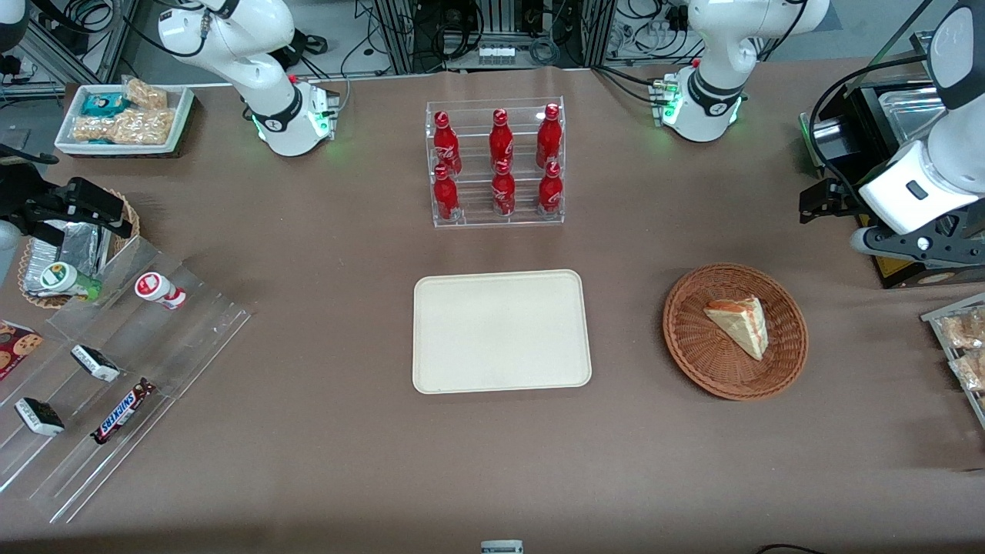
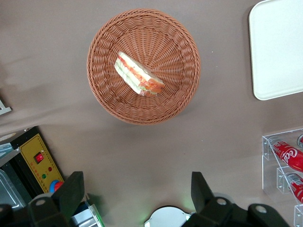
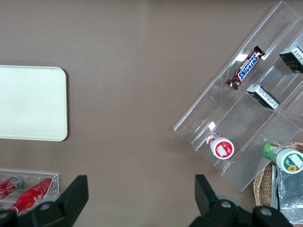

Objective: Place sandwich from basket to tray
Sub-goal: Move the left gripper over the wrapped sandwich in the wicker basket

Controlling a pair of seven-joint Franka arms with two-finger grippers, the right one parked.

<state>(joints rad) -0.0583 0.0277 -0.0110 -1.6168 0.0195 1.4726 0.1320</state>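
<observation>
Each wrist view shows a black two-finger gripper (image 2: 137, 194), its fingers spread wide, high above the brown cloth. One triangular white-bread sandwich (image 1: 740, 324) lies in the round brown wicker basket (image 1: 692, 350), beside the flat cream tray (image 1: 502, 332). Six red bottles (image 1: 501, 163) fill a clear rack.
</observation>
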